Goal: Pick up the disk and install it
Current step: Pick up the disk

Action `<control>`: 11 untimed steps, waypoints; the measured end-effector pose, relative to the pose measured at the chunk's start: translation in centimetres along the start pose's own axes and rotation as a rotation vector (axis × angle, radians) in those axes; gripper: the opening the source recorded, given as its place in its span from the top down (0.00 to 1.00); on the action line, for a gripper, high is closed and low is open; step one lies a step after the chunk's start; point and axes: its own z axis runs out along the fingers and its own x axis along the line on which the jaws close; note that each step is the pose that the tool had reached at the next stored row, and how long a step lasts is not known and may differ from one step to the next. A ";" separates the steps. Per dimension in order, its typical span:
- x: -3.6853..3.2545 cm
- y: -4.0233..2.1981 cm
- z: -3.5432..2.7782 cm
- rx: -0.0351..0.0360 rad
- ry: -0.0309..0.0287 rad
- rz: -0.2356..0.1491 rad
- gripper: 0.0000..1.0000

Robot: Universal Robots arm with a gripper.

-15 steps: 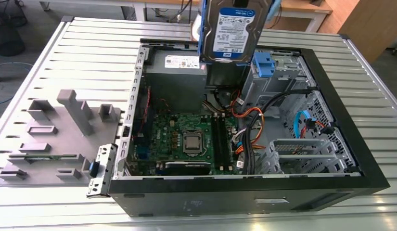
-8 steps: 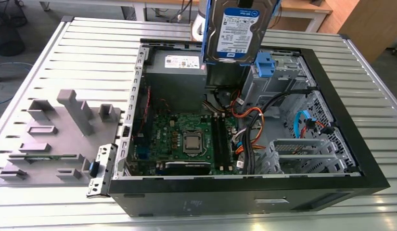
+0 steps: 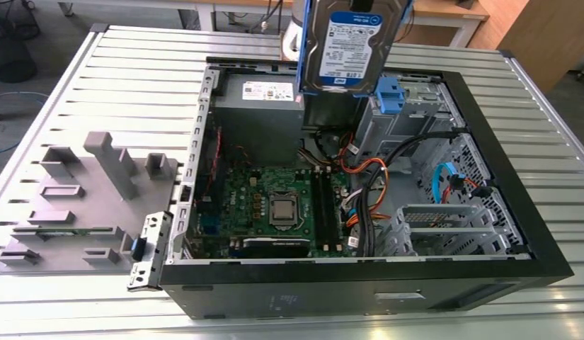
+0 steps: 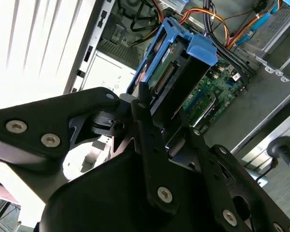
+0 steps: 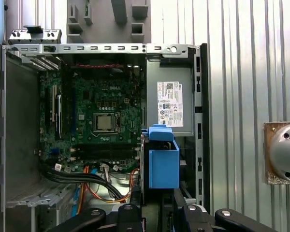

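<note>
The disk (image 3: pixel 347 46), a silver drive with a white-and-blue label in a blue carrier frame, hangs upright above the far side of the open computer case (image 3: pixel 518 205). It is over the gap between the grey power-supply box (image 3: pixel 260 106) and the drive bay (image 3: pixel 419 106). In both wrist views my gripper (image 4: pixel 162 113) is shut on the disk (image 4: pixel 176 72), its black fingers (image 4: pixel 144 104) clamping the drive's flat sides. The first wrist view shows the disk's blue carrier (image 5: pixel 163 164) edge-on, beside the power-supply box (image 5: pixel 169 104), with the gripper (image 5: pixel 159 212) in front of it at the bottom of the picture.
Inside the case lie the green motherboard (image 3: pixel 272 202), bundled black and orange cables (image 3: pixel 372 177) and a small upright blue latch (image 3: pixel 391 95). A grey fixture block (image 3: pixel 84 191) with upright posts stands on the slatted metal table (image 3: pixel 131 71) at the exterior view's left.
</note>
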 end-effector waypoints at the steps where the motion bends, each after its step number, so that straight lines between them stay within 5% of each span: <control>1: 0.07 0.00 0.00 0.0000 0.0000 0.000 0.65; 11: 1.26 -0.04 -0.05 0.0000 0.0000 0.000 0.65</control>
